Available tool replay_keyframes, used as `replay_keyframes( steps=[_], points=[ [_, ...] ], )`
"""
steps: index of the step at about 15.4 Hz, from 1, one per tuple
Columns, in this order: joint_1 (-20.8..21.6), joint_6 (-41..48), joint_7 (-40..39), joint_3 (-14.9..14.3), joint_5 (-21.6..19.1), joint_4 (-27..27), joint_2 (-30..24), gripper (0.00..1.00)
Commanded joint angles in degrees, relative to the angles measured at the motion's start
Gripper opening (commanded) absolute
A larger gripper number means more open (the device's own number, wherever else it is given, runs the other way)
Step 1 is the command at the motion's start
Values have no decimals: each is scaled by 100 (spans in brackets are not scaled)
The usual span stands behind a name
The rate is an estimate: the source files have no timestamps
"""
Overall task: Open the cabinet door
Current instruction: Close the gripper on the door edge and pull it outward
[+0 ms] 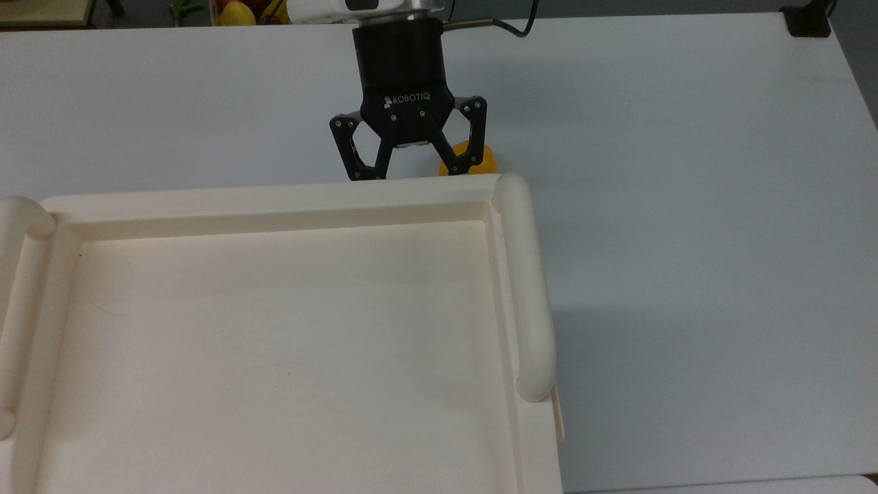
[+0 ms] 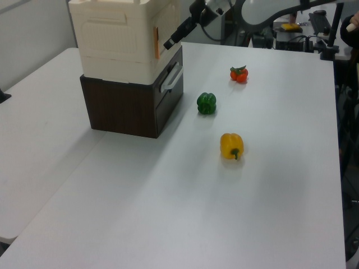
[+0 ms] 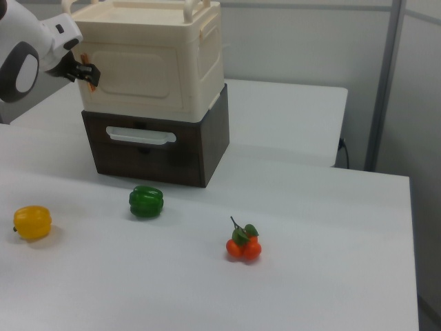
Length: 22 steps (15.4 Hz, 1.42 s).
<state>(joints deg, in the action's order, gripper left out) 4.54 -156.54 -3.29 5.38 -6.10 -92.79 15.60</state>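
The cabinet (image 3: 155, 65) is a large cream-white box with a recessed flat top and thick rounded rails (image 1: 525, 288) along its sides. It stands upright on a dark brown base with a pale handle, on the white table. In the right view it sits at the upper left; in the left view, at the upper left too. The door (image 3: 138, 79) is a flat cream panel with a raised rounded-rectangle relief, facing the right view's camera. It lies flush with the front, closed. A small orange fitting (image 2: 156, 42) marks one edge.
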Motion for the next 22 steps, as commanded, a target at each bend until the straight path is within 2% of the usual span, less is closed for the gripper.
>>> replay_keyframes(
  steps=[1,2,5,7,14,17,19,22],
  points=[
    [82,-472,-32,-11,65,156,197,64],
    [82,-569,-32,-11,74,156,224,64],
    [143,-719,-41,-11,91,235,338,53],
    [143,-825,-41,-11,196,270,417,51],
    [143,-1018,-41,-11,521,305,505,25],
    [126,-1027,-49,-11,811,288,488,11],
    [99,-1010,-41,-11,830,235,401,9],
    [64,-931,-32,-11,812,-168,111,9]
  ],
)
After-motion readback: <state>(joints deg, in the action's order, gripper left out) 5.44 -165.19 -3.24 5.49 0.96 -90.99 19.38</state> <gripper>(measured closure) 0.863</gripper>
